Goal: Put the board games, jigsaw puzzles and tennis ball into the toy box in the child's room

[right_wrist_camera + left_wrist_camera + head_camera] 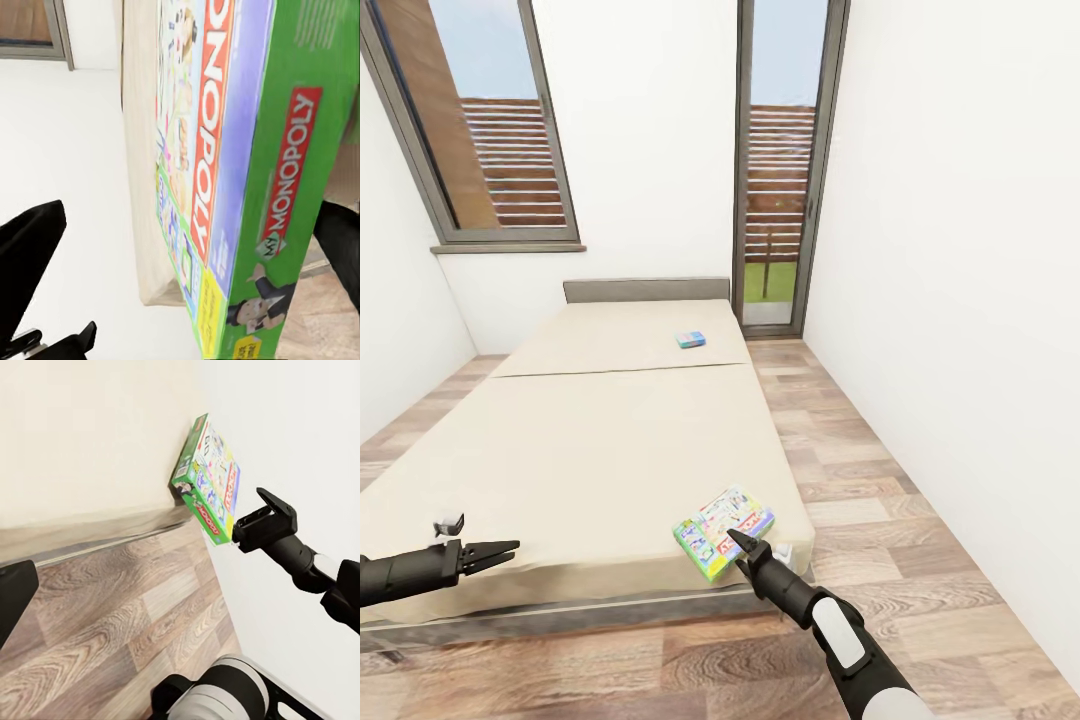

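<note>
Head view: right arm reaching in from five o'clock, forearm white and black, right gripper (741,541) at the near right corner of the bed (590,440), fingertips at the edge of a green Monopoly box (722,530); whether touching, cannot tell. Left arm stretched low from nine o'clock, left gripper (506,550) over the mattress's near edge, fingers slightly parted, grasping nothing. Two board games counted on the bed: the Monopoly box at five o'clock, a small blue box (691,339) far up the mattress near twelve o'clock, well apart. Two tall windows in the white wall behind the headboard.

Left wrist view: Monopoly box (208,480) jutting over the mattress corner, right gripper (247,525) just at its overhanging end, wood-plank floor (112,615) beneath.

Right wrist view: box (240,172) between the spread black fingers (30,255), not clamped. Legible: "MONOPOLY" on the green side, "ONOPOLY" on the red lid band.
</note>
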